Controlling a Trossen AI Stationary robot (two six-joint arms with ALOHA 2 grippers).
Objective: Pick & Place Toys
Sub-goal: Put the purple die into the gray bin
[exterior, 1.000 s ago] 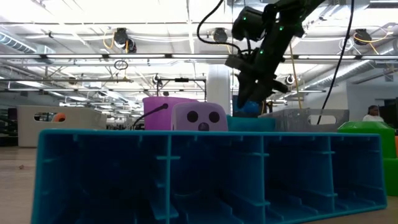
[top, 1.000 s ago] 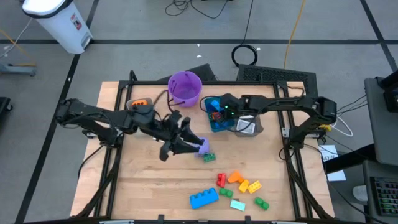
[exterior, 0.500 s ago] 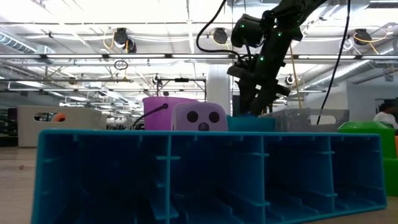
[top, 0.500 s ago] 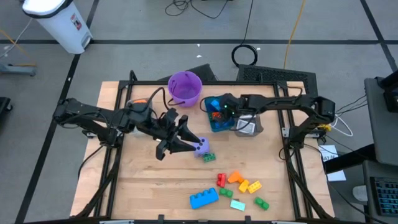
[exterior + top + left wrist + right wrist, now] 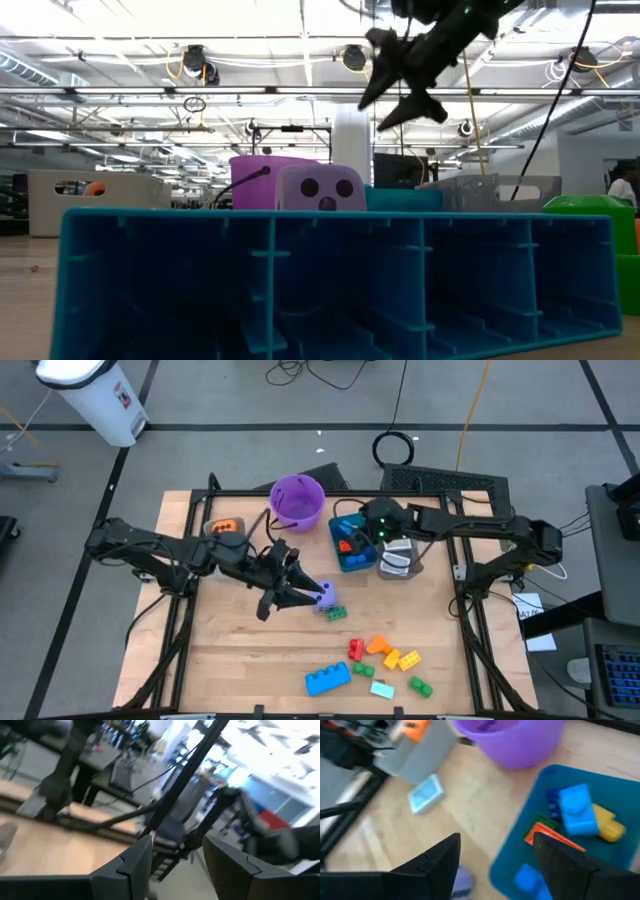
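My right gripper hangs open above the teal bin, which holds blue, orange and yellow bricks. My left gripper hovers over the table's middle, pointing level toward the right edge, its fingers apart with nothing between them. A purple die lies on the table just past its fingertips, next to a green brick. More toys lie near the front edge: a big blue brick, plus red, orange, yellow and green bricks.
The purple bucket stands at the far edge, left of the teal bin. A clear bin sits to the teal bin's right. A grey bin is at the far left. A small blue card lies on the wood.
My right gripper has opened and risen out of the teal bin, drawing back a little toward the table's right edge and tipping nearer to level. A blue piece that showed at its fingertips a second ago is no longer there.
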